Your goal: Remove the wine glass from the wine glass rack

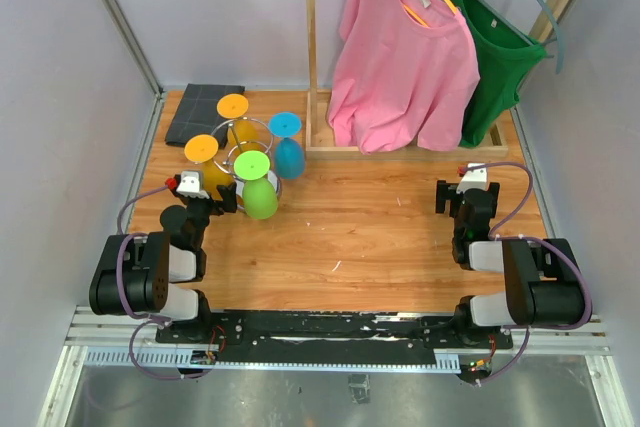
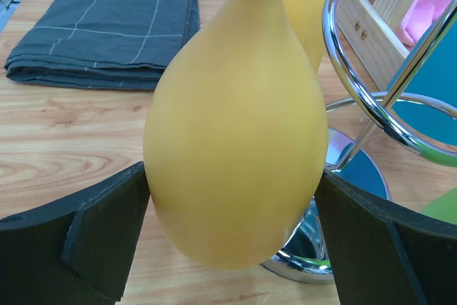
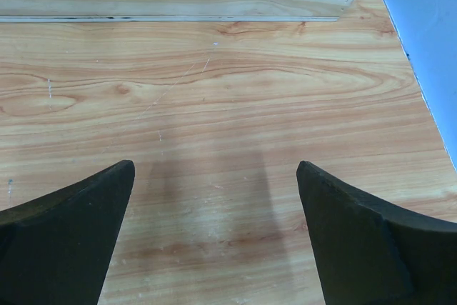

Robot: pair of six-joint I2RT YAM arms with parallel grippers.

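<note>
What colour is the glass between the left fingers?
Yellow: the glass shows best in the left wrist view.

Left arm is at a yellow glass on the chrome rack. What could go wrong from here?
Slip: the open left pincer straddles the smooth, bulging bowl of the hanging yellow wine glass, which could squirt out when squeezed. Tipping: pulling sideways might drag the shiny chrome wire rack over. Collision: the green wine glass is close beside that pincer.
</note>
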